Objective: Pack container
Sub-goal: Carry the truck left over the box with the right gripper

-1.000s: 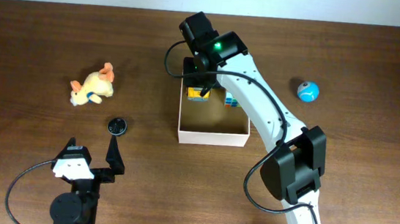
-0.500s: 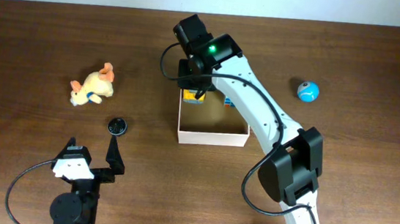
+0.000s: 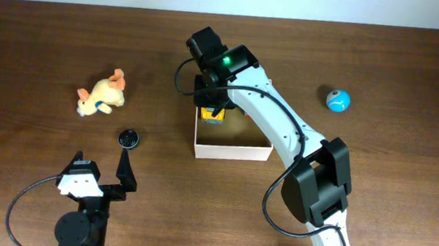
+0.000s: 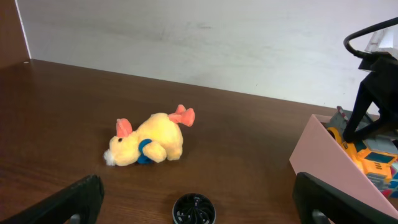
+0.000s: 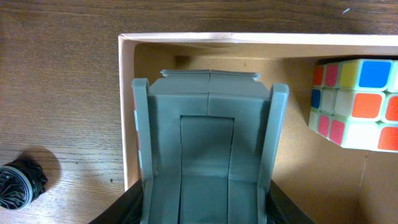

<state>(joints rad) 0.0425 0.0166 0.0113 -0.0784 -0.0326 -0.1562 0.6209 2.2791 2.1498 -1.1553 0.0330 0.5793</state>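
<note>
The container (image 3: 233, 150) is a shallow box with white walls and a tan inside, mid-table. My right gripper (image 3: 210, 98) hangs over its back-left corner, shut on a yellow toy vehicle (image 3: 214, 116) with a grey bed. In the right wrist view the gripper (image 5: 208, 208) clamps that grey bed (image 5: 208, 143) just inside the left wall (image 5: 127, 106). A colour cube (image 5: 354, 102) lies in the box to the right. My left gripper (image 3: 122, 172) is open and empty at the front left; in its own view the gripper (image 4: 199, 194) is just in front of a black disc (image 4: 194, 210).
A yellow plush animal (image 3: 102, 96) lies at the left, also in the left wrist view (image 4: 149, 142). The black disc (image 3: 128, 138) sits between it and my left gripper. A blue ball (image 3: 338, 100) lies at the right. The right arm spans the box's right side.
My right gripper has shifted left and toward the front with the yellow toy, deeper over the box. The left arm has not moved.
</note>
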